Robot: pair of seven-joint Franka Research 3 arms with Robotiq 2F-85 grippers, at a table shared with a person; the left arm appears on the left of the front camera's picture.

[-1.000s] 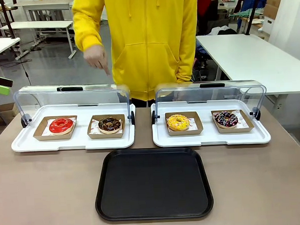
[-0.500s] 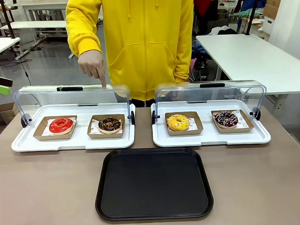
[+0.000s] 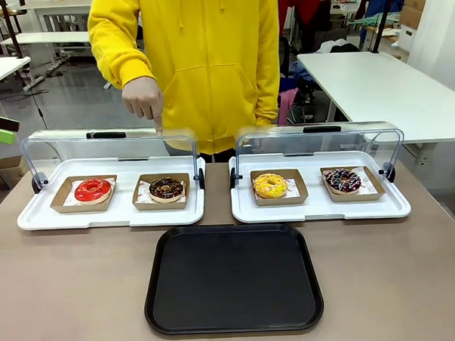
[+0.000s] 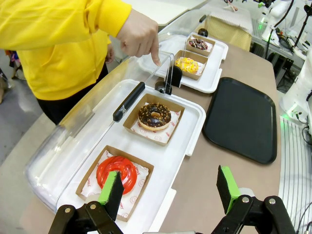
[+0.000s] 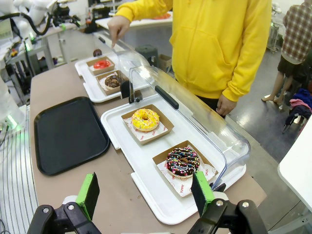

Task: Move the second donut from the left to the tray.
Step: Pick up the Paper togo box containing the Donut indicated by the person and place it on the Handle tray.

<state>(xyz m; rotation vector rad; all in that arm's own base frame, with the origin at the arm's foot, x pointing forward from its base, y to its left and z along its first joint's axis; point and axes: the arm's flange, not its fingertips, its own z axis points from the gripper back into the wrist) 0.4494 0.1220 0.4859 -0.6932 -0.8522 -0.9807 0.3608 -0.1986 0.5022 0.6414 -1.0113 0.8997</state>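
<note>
While a hand is pointing, we are waiting, left and right jaws released, likely reaching next for the chocolate donut ahead.

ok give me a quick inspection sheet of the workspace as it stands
surface: brown table, bare at the front except for the black tray
job's things: chocolate donut in its cardboard holder on the left white tray; black tray empty, nearer the robot
clutter: red donut, yellow donut and sprinkled donut, each in a holder; right white tray; clear lids open
grippers: left gripper open, holding nothing; right gripper open, holding nothing
cables: one thin dark cable beyond the table's far left
surroundings: person's hand pointing down over the left lid; white tables behind
</note>
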